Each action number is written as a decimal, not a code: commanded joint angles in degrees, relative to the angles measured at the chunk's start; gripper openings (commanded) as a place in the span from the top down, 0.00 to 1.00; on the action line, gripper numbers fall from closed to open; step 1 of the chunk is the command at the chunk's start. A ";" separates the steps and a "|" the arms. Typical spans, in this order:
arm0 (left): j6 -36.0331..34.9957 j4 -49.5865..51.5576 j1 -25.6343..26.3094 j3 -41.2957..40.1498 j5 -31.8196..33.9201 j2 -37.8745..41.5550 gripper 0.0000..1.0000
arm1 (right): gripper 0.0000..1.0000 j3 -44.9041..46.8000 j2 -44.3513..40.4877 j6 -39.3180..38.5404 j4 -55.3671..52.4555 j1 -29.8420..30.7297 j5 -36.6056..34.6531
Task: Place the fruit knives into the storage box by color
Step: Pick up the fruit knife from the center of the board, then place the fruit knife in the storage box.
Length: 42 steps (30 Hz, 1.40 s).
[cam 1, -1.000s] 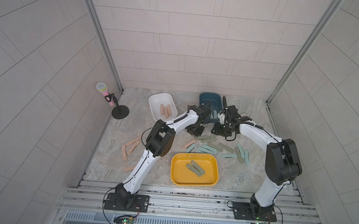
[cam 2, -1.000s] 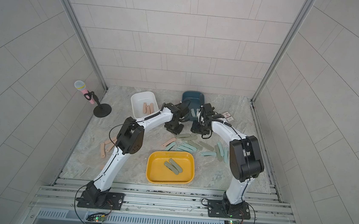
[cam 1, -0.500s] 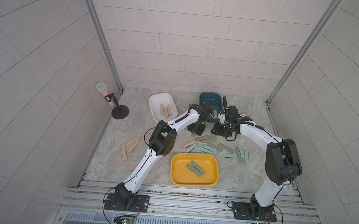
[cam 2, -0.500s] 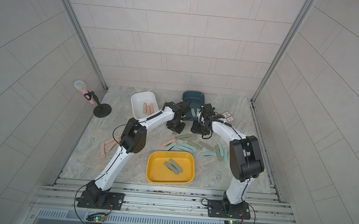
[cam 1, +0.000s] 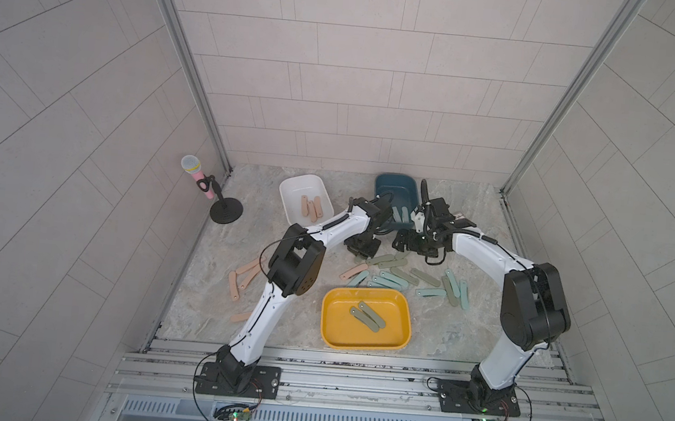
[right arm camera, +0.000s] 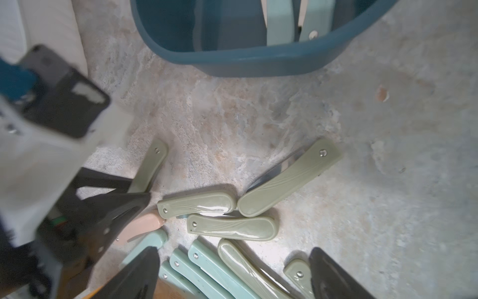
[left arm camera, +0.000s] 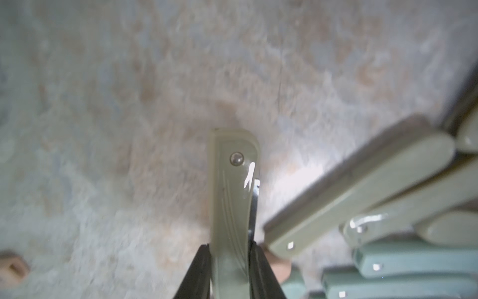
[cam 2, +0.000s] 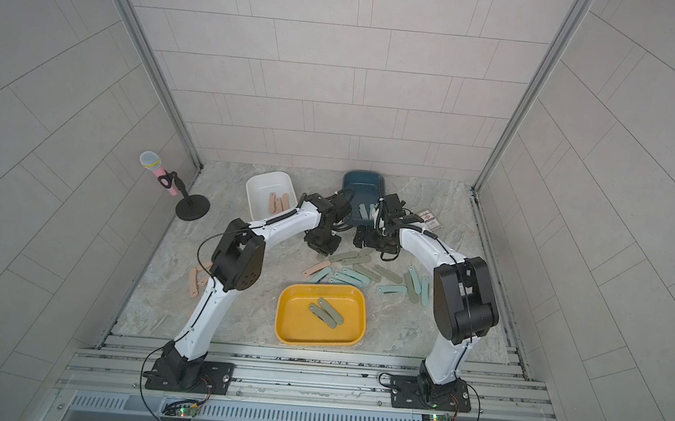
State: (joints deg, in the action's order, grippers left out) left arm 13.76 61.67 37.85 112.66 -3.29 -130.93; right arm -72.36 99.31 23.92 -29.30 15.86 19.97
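Fruit knife (left arm camera: 232,181), olive-green, is clamped in your left claw (left arm camera: 229,246), while your right claw (right arm camera: 232,249) stands wide over the loose knives (cam 1: 394,277) on the worktop (cam 1: 253,196) at mid-frame in both top views, just below the dark-blue box (cam 1: 397,178).

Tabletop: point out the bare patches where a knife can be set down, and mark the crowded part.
Bare: the strip between the microphone stand and the white tray; the stretch right of the yellow tray, toward the right arm. Crowded: the knife pile between the yellow tray, the left pincer and the right pincer, and the pink knives by the left arm.
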 commanded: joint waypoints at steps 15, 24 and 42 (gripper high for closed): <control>-3.54 -10.73 16.03 -48.47 -5.76 43.26 0.93 | 0.00 7.19 -7.62 -0.98 0.96 -2.15 -5.65; -4.14 -15.19 19.13 -48.13 -5.21 36.57 0.89 | 0.00 5.83 -6.17 -1.42 -0.25 -2.15 -6.26; -0.21 -15.85 14.12 -41.94 -8.08 39.61 0.23 | 0.10 2.28 0.04 2.15 -1.83 -1.64 -8.90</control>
State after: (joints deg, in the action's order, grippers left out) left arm 12.08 46.17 54.87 67.72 -9.91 -94.67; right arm -68.79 98.06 24.56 -29.67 13.78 12.69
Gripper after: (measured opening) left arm 0.755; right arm 0.914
